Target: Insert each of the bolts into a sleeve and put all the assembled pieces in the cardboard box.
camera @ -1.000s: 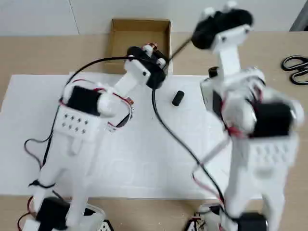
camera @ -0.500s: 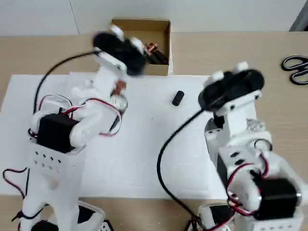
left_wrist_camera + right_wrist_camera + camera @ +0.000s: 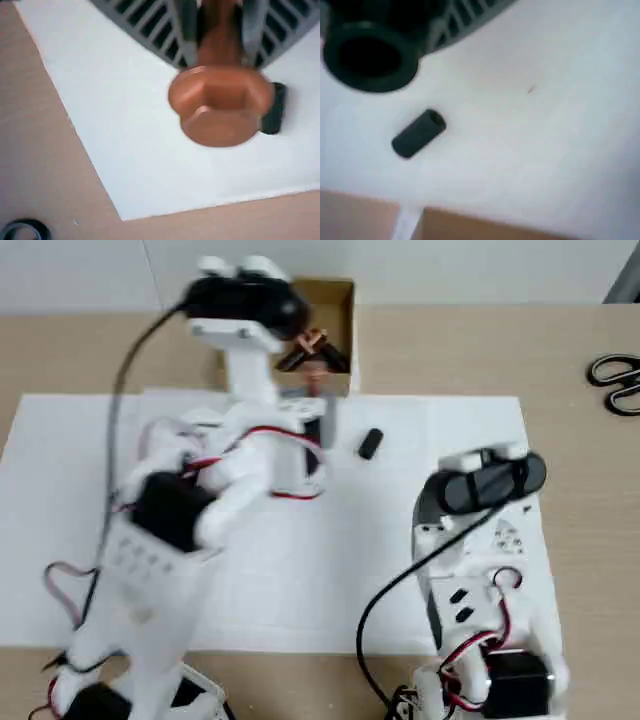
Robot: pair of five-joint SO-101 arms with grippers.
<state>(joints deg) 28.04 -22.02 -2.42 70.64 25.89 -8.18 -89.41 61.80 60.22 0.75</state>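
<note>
My left gripper is shut on a copper bolt, whose hex head faces the wrist camera. In the high view that arm stretches to the cardboard box, which holds copper and black pieces. My right gripper is shut on a black sleeve, open end toward the camera. A second black sleeve lies loose on the white sheet, right of the left arm's wrist and left of the right arm. That loose sleeve lies past the held one, and also behind the bolt.
Black scissors lie on the bare wood at the far right, off the sheet. The sheet's far edge runs close behind the loose sleeve. Cables loop from both arms over the near half of the sheet.
The right arm has drawn back from near the box toward its base. The left arm has swung up and come over by the box's front edge with the bolt.
</note>
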